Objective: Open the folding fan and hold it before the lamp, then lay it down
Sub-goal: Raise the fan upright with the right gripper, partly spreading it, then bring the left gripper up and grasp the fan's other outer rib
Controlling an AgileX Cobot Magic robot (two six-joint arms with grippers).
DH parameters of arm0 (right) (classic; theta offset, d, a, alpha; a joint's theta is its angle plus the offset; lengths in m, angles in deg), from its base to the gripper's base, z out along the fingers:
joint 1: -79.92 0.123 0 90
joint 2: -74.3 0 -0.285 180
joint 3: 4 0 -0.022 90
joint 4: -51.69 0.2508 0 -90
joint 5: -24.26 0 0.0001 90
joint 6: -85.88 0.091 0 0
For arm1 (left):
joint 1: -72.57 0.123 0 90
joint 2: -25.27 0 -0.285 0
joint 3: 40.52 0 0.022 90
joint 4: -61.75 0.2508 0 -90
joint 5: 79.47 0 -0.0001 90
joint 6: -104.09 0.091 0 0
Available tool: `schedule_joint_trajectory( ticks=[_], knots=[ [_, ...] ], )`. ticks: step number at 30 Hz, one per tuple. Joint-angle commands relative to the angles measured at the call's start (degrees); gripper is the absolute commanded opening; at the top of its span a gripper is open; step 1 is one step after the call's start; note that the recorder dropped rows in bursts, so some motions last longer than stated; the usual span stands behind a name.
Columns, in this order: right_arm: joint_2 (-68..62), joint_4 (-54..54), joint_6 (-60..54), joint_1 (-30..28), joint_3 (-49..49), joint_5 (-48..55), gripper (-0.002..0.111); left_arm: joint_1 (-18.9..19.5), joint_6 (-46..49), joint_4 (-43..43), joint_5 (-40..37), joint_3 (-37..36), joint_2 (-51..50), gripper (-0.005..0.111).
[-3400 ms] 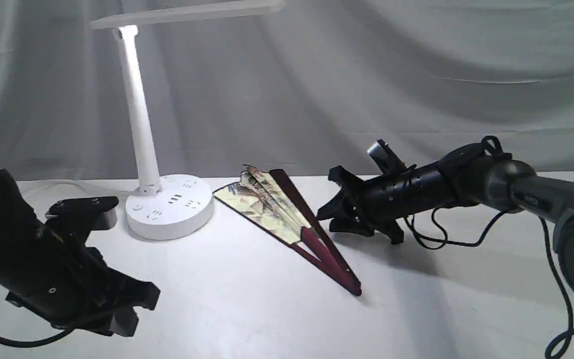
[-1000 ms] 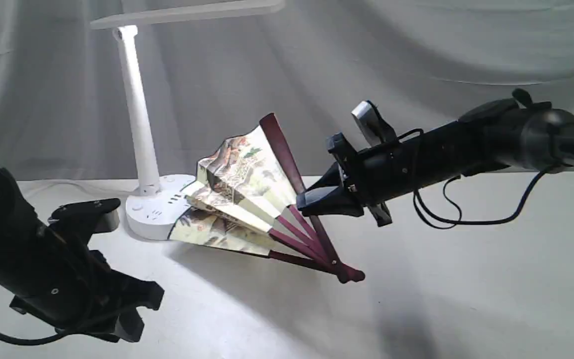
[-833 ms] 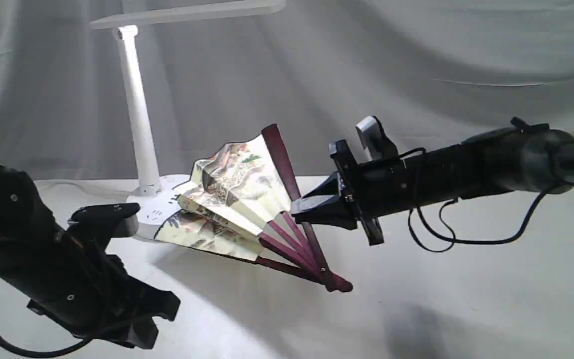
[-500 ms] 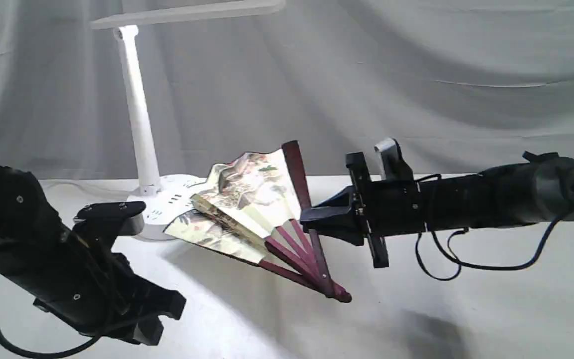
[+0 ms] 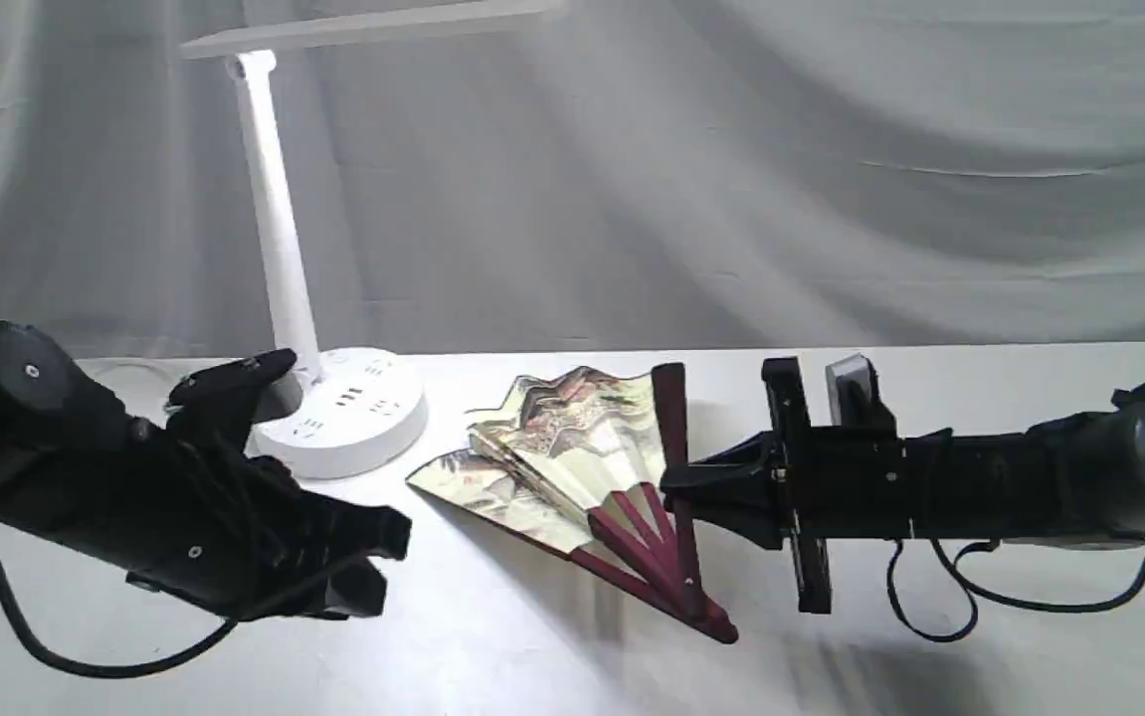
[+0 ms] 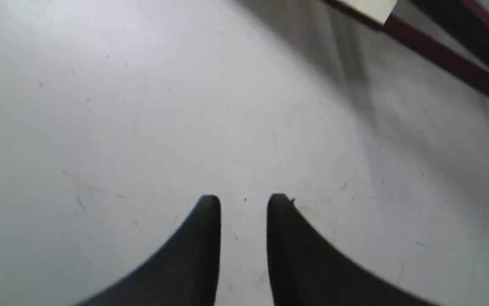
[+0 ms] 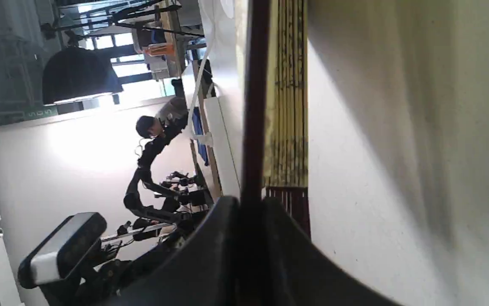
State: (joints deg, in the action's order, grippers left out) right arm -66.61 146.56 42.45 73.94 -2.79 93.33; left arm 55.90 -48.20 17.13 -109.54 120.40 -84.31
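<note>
The folding fan is partly spread at the middle of the white table, its pivot end and lower leaf held up off the surface. My right gripper comes in level from the right, shut on the fan's upper maroon rib. In the right wrist view the gripper pinches that dark rib, with the folded pleats beside it. The lamp stands at the back left, its round base just left of the fan. My left gripper hovers left of the fan, narrowly open and empty; a fan rib crosses a corner of that view.
A grey cloth backdrop hangs behind the table. Black cables droop under the right arm. The left arm's body fills the front left, close to the lamp base.
The right gripper has lifted the fan off the table, then come down and to the right with it, bringing it low over the table. The left arm has moved right toward the fan, its jaws a little narrower.
</note>
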Motion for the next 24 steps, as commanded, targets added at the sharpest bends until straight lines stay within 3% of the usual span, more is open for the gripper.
schedule_joint_trajectory(
  ticks=[1,12,20,24],
  knots=[
    [1.91,1.27,0.18,-0.33,1.06,0.89,0.000,-0.27,4.37,-2.24,3.93,0.16,0.43,0.019],
    [8.43,0.77,0.31,-0.33,1.54,0.89,0.000,-0.27,-3.28,7.58,1.78,0.16,3.45,0.014],
    [12.91,0.23,1.60,-0.33,1.54,0.89,0.000,-0.27,-4.31,10.83,4.06,0.03,12.26,0.012],
    [14.98,-0.53,1.60,-0.33,1.54,0.89,0.000,-0.27,-3.18,11.69,9.27,-3.00,16.53,0.012]
  ],
)
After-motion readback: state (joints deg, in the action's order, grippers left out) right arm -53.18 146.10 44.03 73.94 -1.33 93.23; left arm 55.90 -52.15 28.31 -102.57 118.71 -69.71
